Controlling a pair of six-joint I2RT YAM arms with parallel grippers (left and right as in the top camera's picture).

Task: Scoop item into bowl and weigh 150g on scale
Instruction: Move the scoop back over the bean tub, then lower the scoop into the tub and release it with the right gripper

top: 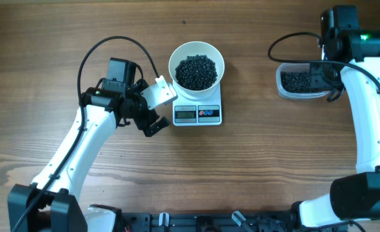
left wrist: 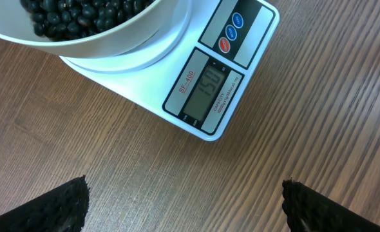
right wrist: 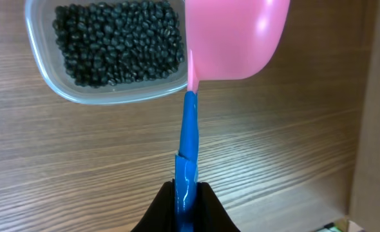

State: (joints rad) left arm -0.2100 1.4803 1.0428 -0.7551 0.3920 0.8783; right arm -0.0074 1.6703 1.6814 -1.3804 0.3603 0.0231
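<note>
Two grippers checked. Your L gripper [left wrist: 183,209] hangs just left of the scale [left wrist: 206,84], jaws spread wide, nothing held. Scale display reads 150. Bowl [top: 196,48] sits on the scale's platform w/ black beans [top: 196,71] heaped inside. Well right of the scale, your R gripper [right wrist: 189,193] is clamped on the blue handle of a pink scoop [right wrist: 235,38], scoop head at the edge of a clear tub [right wrist: 45,87] holding more beans.

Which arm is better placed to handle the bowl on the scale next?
Left, probably. The left gripper is open and empty, right beside the scale and bowl. The right gripper is shut on the scoop handle, over by the tub.
</note>
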